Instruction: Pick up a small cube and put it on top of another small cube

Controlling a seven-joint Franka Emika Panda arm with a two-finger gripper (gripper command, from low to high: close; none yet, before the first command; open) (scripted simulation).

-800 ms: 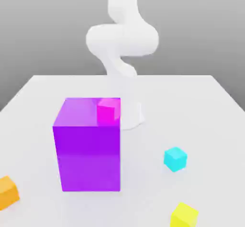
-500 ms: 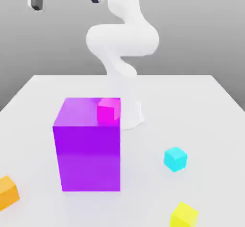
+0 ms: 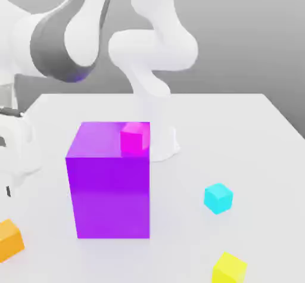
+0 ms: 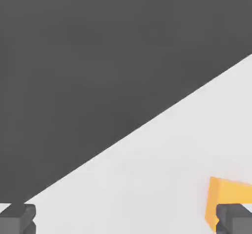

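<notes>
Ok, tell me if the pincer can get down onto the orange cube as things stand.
Probably yes. The pincer is open, the orange cube sits alone on the table, apart from the purple block, with nothing covering it.

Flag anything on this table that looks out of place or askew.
Nothing stands out. The orange cube, cyan cube and yellow cube rest flat on the table; the pink cube sits on the purple block.

Orange cube cut by the exterior view's left edge, pink cube on top of purple block
</notes>
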